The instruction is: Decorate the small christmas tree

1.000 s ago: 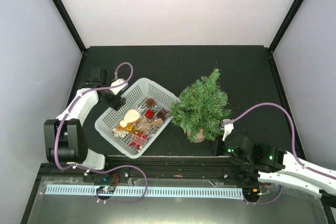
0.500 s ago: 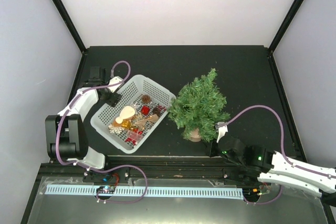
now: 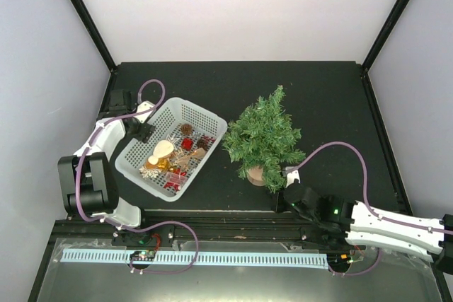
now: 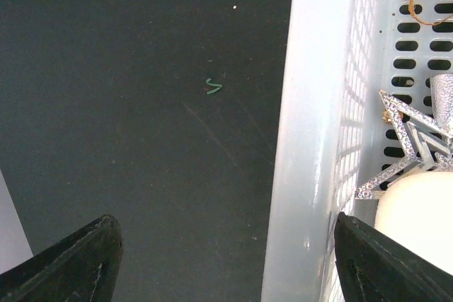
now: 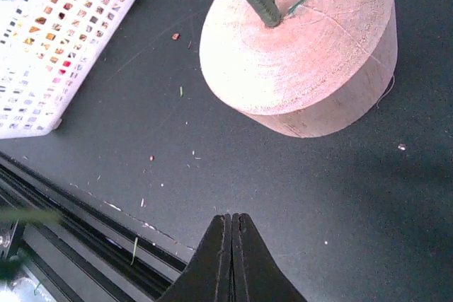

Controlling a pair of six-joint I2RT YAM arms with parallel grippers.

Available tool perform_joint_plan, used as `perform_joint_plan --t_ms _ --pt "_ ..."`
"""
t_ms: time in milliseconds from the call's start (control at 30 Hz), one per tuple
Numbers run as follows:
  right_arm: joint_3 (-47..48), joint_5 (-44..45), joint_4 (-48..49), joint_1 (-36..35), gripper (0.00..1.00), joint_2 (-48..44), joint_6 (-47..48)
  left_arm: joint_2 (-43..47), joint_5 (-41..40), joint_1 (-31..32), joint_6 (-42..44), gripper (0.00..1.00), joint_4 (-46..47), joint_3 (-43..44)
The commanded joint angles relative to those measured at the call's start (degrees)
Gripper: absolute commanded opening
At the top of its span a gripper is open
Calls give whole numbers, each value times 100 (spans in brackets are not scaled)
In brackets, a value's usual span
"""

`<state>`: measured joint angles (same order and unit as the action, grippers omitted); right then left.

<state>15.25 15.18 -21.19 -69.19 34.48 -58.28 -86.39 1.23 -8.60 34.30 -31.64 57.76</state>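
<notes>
The small christmas tree [image 3: 263, 136] stands upright mid-table on its round wooden base [image 3: 255, 175], which also shows in the right wrist view [image 5: 304, 47]. A white basket [image 3: 134, 160] of ornaments sits to its left. My left gripper [image 3: 139, 132] is open and straddles the basket's left rim [image 4: 304, 175], one finger [image 4: 382, 266] inside, the other [image 4: 78, 266] outside over the table. My right gripper [image 3: 283, 201] is shut and empty in the wrist view [image 5: 231, 218], above the table just in front of the base, apart from it.
The basket holds a silver star [image 4: 407, 139], a cream bauble [image 4: 417, 210], a pine cone [image 3: 186, 128] and red and gold pieces. Its corner [image 5: 64, 47] lies left of the base. The table's front rail [image 5: 85, 245] runs close behind my right gripper.
The basket has slid left and toward the far edge along with my left gripper. The tree has shifted left, and my right gripper has moved left with it.
</notes>
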Motion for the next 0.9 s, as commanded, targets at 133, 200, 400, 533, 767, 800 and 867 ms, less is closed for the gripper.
perform_joint_plan --t_ms 133,200,400,533,767,800,867 --pt "-13 -304 697 510 1 477 172 394 487 -296 -31 92 -162 130" --pt "6 -382 839 652 1 580 266 642 734 -329 6 95 -262 109" --pt "231 -621 1211 910 1 1244 599 1255 1300 -335 78 99 -658 177" --pt "398 -681 1368 978 1 1607 776 1748 1638 -340 81 99 -999 285" --pt "593 -930 1279 1361 1 1913 1002 2303 1891 -337 50 99 -1452 484" --pt "606 -958 1180 1379 1 1890 1002 2373 1920 -337 50 99 -1536 527" --pt "611 -1026 909 1382 1 1771 947 2514 1981 -336 58 99 -1715 642"
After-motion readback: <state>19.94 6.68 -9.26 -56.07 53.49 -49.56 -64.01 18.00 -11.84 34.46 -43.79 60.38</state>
